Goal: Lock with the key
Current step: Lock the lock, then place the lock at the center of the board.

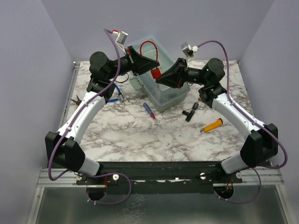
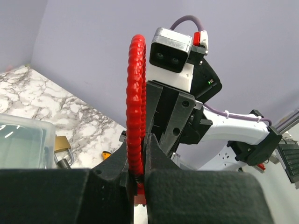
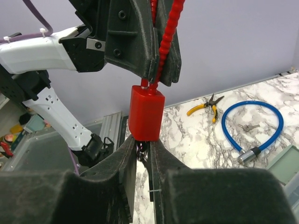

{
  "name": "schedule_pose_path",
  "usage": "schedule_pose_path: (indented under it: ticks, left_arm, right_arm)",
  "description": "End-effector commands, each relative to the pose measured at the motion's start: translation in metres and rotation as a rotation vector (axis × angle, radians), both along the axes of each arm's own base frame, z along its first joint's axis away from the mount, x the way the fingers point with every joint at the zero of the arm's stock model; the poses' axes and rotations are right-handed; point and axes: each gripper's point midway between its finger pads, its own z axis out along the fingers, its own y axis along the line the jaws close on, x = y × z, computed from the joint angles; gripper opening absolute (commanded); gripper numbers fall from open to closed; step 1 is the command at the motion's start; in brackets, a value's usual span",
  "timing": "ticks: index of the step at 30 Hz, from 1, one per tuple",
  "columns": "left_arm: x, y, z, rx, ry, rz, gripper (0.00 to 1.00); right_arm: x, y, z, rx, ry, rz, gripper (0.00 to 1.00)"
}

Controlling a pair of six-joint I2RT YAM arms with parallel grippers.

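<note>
Since the left gripper (image 1: 150, 64), centre-left in the top view, is clamped on the cable of the red cable lock (image 1: 155, 73) above the clear box (image 1: 170, 100), it should serve as a rigid anchor. Right of it, the right gripper (image 1: 161, 79) pinches narrowly under the lock body, probably on the key (image 3: 141, 153); turn about the keyway axis, no side pull. Only the left wrist view shows a brass padlock (image 2: 62, 144), lower left, beside the box.

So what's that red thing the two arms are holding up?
A red cable lock: a glossy, plastic-looking block body, upright, with a ribbed red cable looping above it. It hangs over the clear box. The left tool pinches the cable; the right tool is shut just beneath the body, on something hidden.
</note>
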Motion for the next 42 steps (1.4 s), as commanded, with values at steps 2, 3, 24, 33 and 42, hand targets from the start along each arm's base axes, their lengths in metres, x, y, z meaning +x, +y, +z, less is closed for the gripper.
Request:
schedule_pose_path:
  ticks: [2,3,24,33,42]
  left_arm:
    - [-0.006,0.006,0.019,-0.043,-0.061,0.048,0.0]
    - [-0.005,0.006,0.019,-0.044,-0.06,0.051,0.0]
    - [0.015,0.037,0.05,-0.1,-0.216,0.165,0.0]
    - [0.018,0.042,0.036,-0.063,-0.185,0.159,0.0]
    - [0.046,0.094,-0.087,0.269,0.226,0.337,0.0]
  right_arm:
    - [0.004,0.009,0.001,-0.014,-0.023,-0.024,0.15]
    - [0.005,0.01,0.001,-0.015,-0.024,-0.028,0.12]
    - [-0.039,0.004,-0.035,-0.032,0.185,0.157,0.0]
    - [-0.036,0.005,-0.031,-0.036,0.157,0.146,0.0]
    - [-0.031,0.003,-0.03,-0.058,0.075,0.1,0.0]
